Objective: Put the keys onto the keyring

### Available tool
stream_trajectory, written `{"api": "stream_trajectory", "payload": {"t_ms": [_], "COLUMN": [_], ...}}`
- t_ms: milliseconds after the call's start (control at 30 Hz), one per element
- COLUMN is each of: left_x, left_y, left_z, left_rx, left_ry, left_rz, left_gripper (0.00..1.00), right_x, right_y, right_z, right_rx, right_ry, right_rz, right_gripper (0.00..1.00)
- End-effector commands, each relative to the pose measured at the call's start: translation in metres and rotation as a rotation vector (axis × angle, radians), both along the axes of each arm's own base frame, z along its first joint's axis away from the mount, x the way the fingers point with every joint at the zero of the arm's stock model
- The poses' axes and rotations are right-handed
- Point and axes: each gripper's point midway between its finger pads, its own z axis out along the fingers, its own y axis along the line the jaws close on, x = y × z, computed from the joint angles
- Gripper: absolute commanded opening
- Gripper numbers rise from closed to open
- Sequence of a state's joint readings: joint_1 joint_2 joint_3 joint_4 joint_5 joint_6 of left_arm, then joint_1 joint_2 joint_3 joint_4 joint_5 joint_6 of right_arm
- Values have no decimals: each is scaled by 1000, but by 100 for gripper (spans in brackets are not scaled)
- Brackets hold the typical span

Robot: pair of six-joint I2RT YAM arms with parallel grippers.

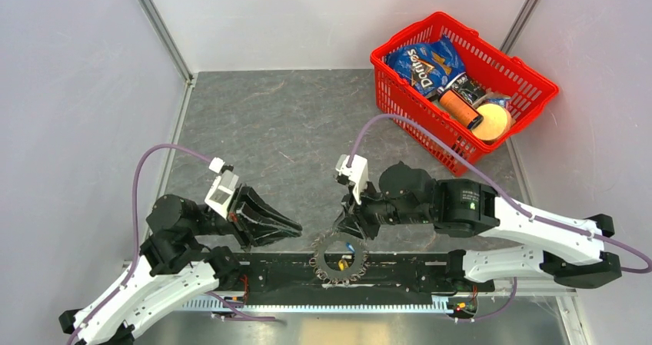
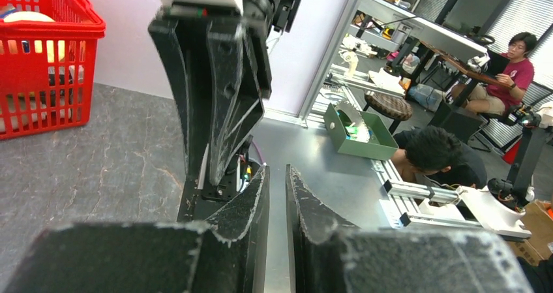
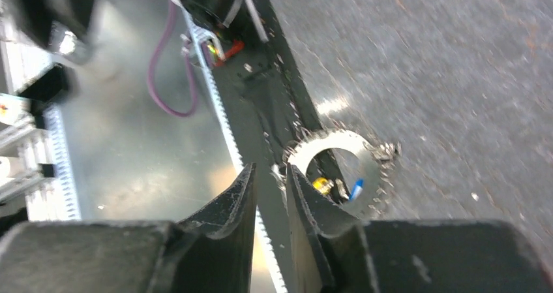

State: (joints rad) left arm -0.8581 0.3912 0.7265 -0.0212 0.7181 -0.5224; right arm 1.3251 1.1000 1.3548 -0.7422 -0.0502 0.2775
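keyring (image 1: 339,259): toothed grey wheel | keys (image 3: 356,188): blue, gold in hole | left hand (image 2: 277,172), right hand (image 3: 270,169): ajar, empty

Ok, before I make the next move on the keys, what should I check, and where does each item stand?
1. Keyring located: ok, lying flat at the near edge between the arm bases.
2. Blue key and yellow key located: ok, both inside the ring's hole.
3. Those two threaded onto the ring: cannot tell.
4. Black key located: cannot tell, no view shows it.
5. Right gripper empty: ok, narrow gap, nothing between the fingers, tips by the ring's edge.
6. Left gripper empty: ok, narrow gap, nothing held, left of the ring.
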Motion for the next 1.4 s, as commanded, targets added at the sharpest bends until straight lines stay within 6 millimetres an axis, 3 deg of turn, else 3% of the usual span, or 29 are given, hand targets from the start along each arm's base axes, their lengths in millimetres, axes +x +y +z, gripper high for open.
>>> {"api": "stream_trajectory", "payload": {"t_ms": [0,133,300,367,633,1167,1367], "left_x": [6,7,7,7,6,4,1], "left_y": [-3,-3,-3,-3,-2,-1,2], "left_z": [5,3,2,1,-2,-6,-5], "left_rx": [2,9,12,16,24,38,36], "left_ry": [-39,-40,-44,-42,-39,-42,-51], "left_rz": [24,26,30,27,26,21,15], "left_gripper": [21,21,21,21,21,22,22], "right_x": [13,27,48,49,49,9,0], "right_y": [-13,-28,-49,-53,-71,-48,-52], "right_z": [-35,-75,-113,-127,-196,-264,-279], "right_rx": [-51,-91,-6,30,-22,-73,-117], "right_ry": [25,69,153,200,352,655,717], "right_rz": [-134,-303,-563,-617,-822,-782,-800], "right_gripper": [34,43,59,67,81,82,81]}}
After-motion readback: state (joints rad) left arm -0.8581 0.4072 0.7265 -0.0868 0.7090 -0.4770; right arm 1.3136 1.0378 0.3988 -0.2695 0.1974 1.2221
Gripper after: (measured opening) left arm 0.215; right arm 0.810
